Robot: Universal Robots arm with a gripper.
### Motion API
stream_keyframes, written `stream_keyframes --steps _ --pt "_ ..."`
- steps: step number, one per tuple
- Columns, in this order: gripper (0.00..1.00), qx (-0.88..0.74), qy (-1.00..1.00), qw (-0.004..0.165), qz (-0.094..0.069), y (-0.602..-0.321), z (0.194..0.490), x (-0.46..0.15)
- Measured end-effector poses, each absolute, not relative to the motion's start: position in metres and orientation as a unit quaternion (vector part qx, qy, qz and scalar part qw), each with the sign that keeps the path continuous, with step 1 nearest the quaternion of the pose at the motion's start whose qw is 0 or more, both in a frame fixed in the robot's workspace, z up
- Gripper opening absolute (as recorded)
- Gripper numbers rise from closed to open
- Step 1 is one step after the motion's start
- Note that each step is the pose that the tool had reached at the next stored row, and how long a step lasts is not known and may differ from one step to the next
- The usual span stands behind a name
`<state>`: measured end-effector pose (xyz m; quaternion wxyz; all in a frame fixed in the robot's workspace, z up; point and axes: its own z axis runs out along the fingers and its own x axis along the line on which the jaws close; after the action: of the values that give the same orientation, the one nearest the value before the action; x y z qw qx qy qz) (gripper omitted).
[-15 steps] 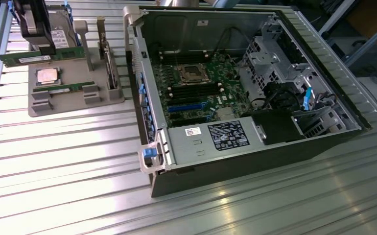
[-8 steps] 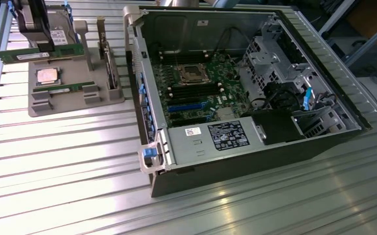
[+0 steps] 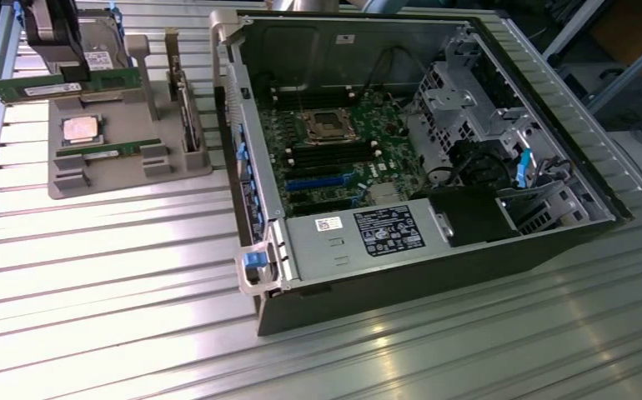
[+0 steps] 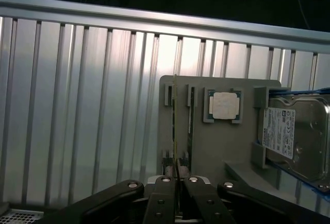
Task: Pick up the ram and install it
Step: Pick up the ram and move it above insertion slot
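Ribbed aluminium table (image 3: 132, 275), bearing an open computer case (image 3: 410, 287) and, at the exterior view's left, a grey parts holder (image 3: 121, 179). Item: gripper (image 3: 63, 71), fingers pressed together, pinching the ram (image 3: 32, 87) by its long edge. Ram held level above the holder, well apart from the case. Holder contents: silver processor (image 3: 80, 129), hard drive (image 3: 97, 50), second green stick (image 3: 104, 153).

Bare aluminium bench (image 3: 98, 283): ribbed, shiny, strong glare. Grey fixture (image 3: 132, 171), upper left of exterior view: matt plastic. On it, processor chip (image 3: 81, 129): dull silver metal lid. The ram (image 3: 65, 86): green circuit board, slight sheen, white paper label. The hard drive (image 4: 301, 136): smooth bright metal w/ paper sticker. The PC case (image 3: 410, 283): dark matt outside, bare sheet metal inside. The gripper (image 4: 177, 177): black, satin, shiny screw heads.
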<state>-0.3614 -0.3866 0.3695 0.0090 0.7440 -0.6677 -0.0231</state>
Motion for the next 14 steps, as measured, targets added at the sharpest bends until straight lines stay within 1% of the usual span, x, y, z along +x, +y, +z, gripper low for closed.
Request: stream_keyframes --steps 14 --pt "0.12 0.744 -0.668 0.009 -0.023 -0.387 0.385 -0.361"
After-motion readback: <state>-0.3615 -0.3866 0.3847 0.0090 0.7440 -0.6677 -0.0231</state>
